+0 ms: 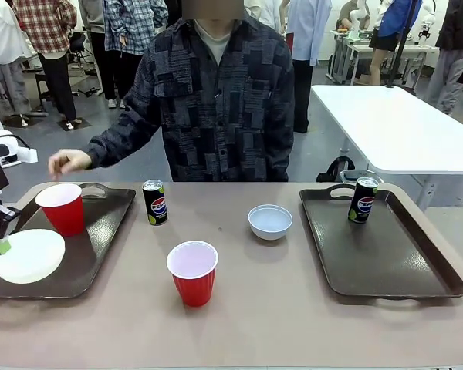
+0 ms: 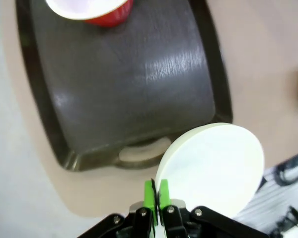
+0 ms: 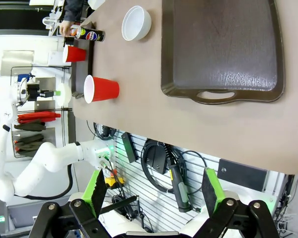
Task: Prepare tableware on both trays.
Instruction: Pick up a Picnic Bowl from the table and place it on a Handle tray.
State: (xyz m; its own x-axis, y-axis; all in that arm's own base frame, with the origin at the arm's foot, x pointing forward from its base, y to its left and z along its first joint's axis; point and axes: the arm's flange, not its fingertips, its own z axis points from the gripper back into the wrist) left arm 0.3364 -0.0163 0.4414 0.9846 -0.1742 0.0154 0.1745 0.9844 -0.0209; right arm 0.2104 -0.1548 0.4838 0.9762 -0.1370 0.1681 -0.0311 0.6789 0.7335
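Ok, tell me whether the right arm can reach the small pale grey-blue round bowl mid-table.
Probably yes: the right hand is open and empty, and the pale bowl sits uncovered on bare tabletop, nothing crowding it.

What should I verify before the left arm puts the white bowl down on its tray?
1. Grip: left gripper shut on the white bowl at its rim. Ok.
2. Bowl fully over the left tray: the front view puts it at the near end, the left wrist view by the handle cut-out. Cannot tell.
3. Red cup on that tray stands apart from the bowl. Ok.
4. Person's hand hovers by the tray's far end. Not ok.
5. Right gripper open, back off the table's near edge. Ok.
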